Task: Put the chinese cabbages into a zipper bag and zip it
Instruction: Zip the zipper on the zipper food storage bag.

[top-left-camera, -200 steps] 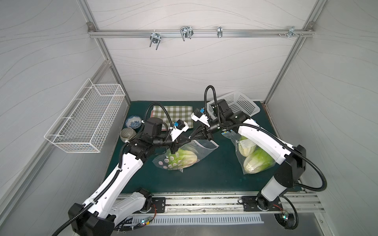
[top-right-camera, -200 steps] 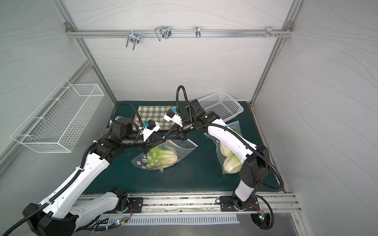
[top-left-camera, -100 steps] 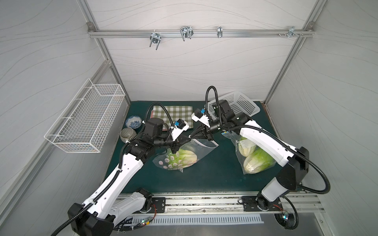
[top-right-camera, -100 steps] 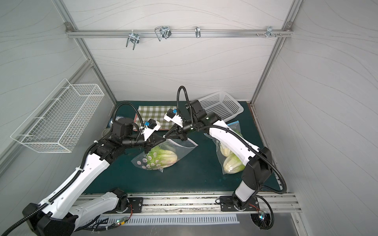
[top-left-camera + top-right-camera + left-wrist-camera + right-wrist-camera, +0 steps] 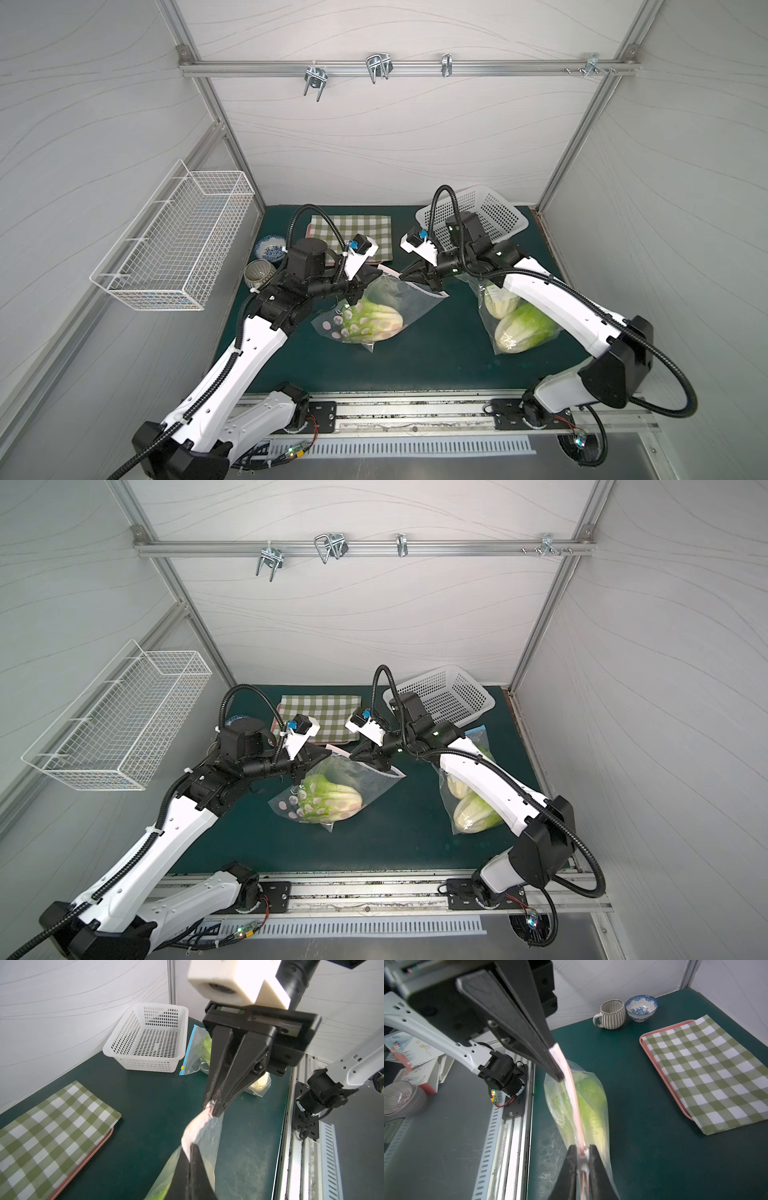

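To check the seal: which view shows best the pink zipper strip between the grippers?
The right wrist view: the pink zipper strip runs whole from left gripper to right gripper. The left wrist view shows it twisted; both top views, a thin, partly hidden line.

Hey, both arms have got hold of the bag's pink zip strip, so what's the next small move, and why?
Probably slide the right fingers along the pink zip strip away from the left fingers, which pinch its other end. The strip is stretched between them and the cabbage already sits inside the bag.
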`<state>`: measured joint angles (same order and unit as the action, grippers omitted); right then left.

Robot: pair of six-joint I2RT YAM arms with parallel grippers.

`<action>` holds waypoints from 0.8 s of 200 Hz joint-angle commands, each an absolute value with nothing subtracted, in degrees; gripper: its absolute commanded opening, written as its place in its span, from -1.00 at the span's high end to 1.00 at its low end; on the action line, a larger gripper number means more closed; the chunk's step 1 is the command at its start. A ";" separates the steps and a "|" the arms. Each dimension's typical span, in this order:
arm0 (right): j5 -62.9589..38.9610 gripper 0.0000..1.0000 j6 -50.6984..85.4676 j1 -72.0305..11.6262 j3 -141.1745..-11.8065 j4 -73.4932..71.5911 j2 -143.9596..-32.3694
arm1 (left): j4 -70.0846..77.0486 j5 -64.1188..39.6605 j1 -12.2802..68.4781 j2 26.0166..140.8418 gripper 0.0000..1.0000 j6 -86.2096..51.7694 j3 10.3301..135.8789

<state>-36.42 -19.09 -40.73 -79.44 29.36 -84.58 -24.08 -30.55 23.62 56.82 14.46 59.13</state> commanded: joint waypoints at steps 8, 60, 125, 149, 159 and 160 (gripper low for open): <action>-29.14 1.00 -20.09 -39.20 -76.87 31.07 -82.48 | -21.82 -25.75 22.63 54.43 1.00 14.06 63.37; -24.62 1.00 -15.75 -34.75 -70.06 28.61 -79.25 | -22.76 -23.60 18.13 53.85 1.00 8.84 63.35; -19.68 1.00 -18.04 -34.10 -69.39 30.53 -79.81 | -24.43 -19.02 16.46 54.59 1.00 7.44 62.68; -18.93 1.00 -17.84 -33.96 -68.21 29.70 -79.37 | -24.97 -17.42 15.87 54.49 1.00 7.68 62.84; -18.56 1.00 -17.71 -33.77 -67.94 30.03 -79.47 | -25.59 -17.44 15.78 54.57 1.00 8.52 62.68; -18.55 1.00 -17.69 -33.80 -67.94 30.05 -79.50 | -25.67 -17.37 15.76 54.57 1.00 8.65 62.72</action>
<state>-22.57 -16.40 -35.16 -69.41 27.18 -80.09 -26.52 -21.10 16.99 55.57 7.35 59.99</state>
